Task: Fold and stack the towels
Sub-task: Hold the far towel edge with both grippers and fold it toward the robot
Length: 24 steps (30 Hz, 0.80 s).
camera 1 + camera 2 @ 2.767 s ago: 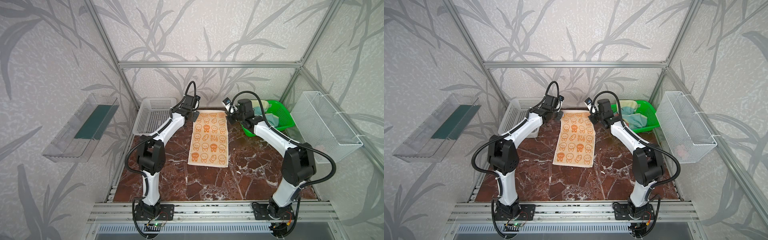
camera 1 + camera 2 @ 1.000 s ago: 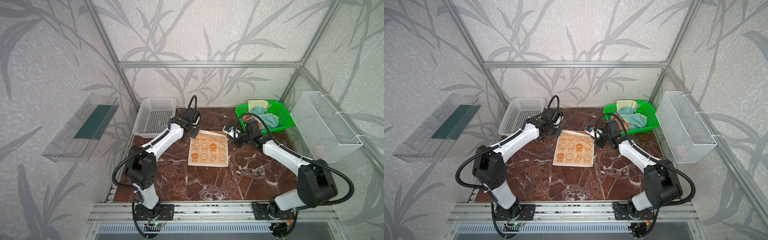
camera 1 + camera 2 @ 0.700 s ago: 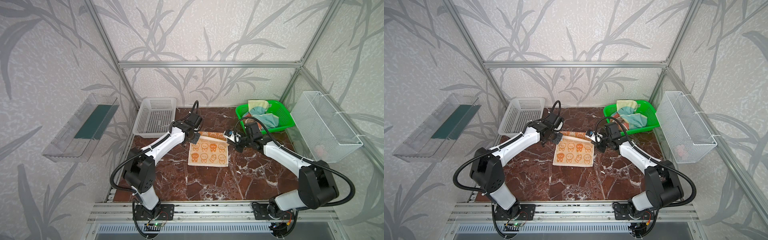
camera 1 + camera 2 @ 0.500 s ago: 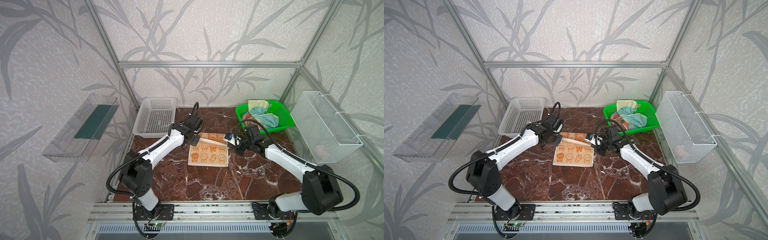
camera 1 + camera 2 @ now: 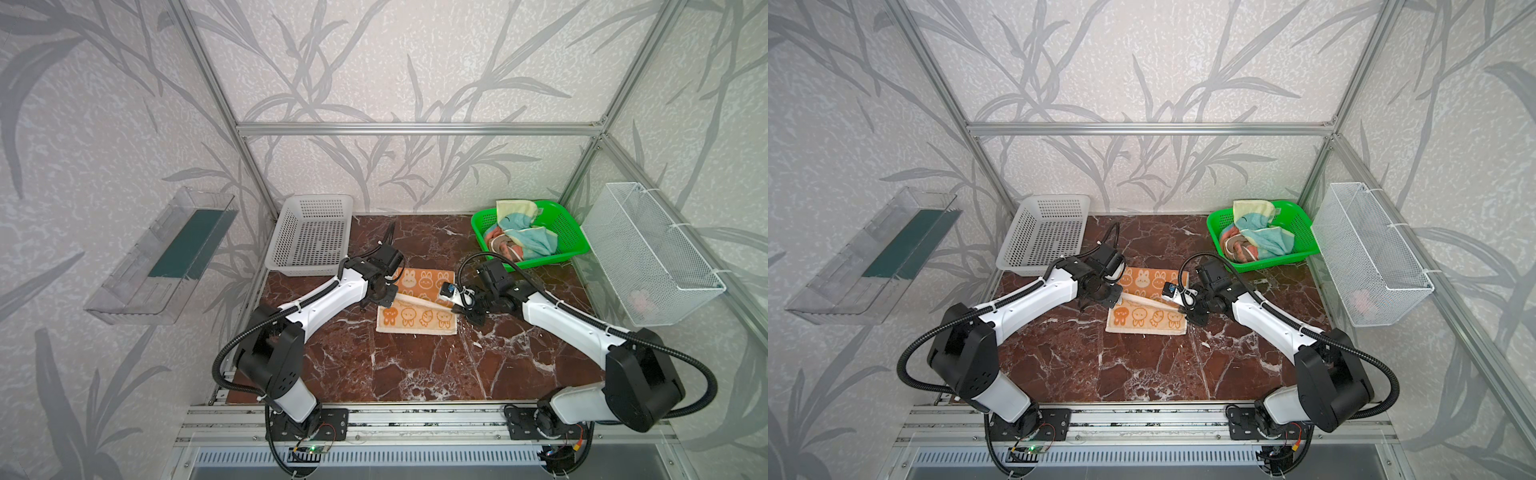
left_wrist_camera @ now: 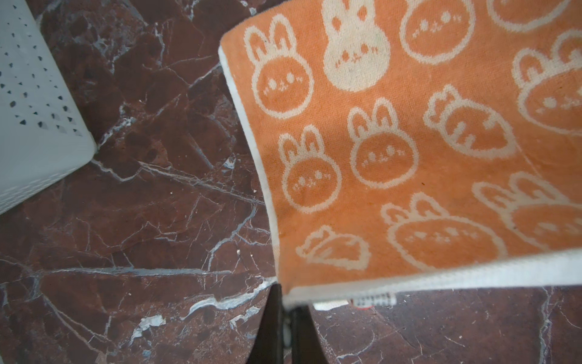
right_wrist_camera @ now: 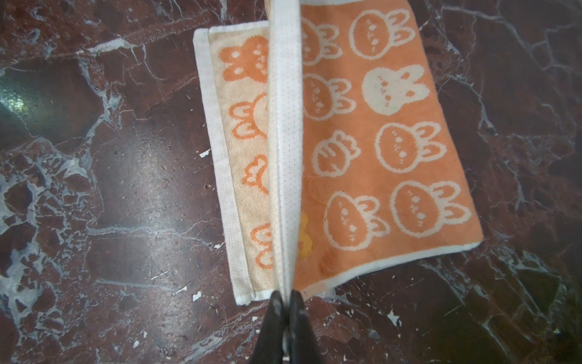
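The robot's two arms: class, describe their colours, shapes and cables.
Left arm and right arm match: white tubular links, bulky black joints, black ribbed cables looping outside. Left claw and right claw end in slim dark fingers.

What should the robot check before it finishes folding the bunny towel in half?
1. Left gripper shut on a corner of the orange towel: ok.
2. Right gripper shut on the other corner: ok.
3. Lifted edge straight between them: ok.
4. Lifted edge lined up with the near edge: not ok, a pale strip shows.
5. Bottom layer flat on the table: ok.
6. Other towels inside the green basket: ok.
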Each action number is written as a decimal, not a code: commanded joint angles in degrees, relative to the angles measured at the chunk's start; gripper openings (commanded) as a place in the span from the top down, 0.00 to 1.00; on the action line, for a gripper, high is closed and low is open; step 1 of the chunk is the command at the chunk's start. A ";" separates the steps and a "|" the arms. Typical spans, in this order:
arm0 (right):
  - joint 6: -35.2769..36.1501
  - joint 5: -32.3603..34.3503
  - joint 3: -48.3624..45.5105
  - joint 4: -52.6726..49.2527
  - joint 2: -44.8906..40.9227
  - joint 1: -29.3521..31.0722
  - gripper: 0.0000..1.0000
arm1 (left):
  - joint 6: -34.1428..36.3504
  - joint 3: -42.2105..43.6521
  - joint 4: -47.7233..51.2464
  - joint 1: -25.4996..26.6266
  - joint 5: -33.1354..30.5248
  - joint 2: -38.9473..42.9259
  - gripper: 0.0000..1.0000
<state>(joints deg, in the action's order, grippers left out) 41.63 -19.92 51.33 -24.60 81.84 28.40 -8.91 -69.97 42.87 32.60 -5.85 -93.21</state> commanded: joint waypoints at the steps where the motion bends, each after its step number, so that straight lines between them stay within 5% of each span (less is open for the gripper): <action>1: -0.47 5.77 0.25 -8.39 2.06 0.58 1.00 | -2.25 1.48 1.45 -0.10 -2.15 0.66 1.00; 17: -1.20 6.38 1.49 -10.65 9.40 3.92 0.96 | -4.36 5.28 0.68 1.29 -1.57 -2.97 1.00; 24: -1.47 7.94 2.45 -9.89 12.44 6.04 0.88 | -4.63 4.80 0.73 1.71 -1.26 -4.70 0.87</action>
<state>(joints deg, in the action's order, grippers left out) 40.36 -14.52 52.75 -29.89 93.06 33.74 -12.10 -65.49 41.76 34.52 -3.95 -97.45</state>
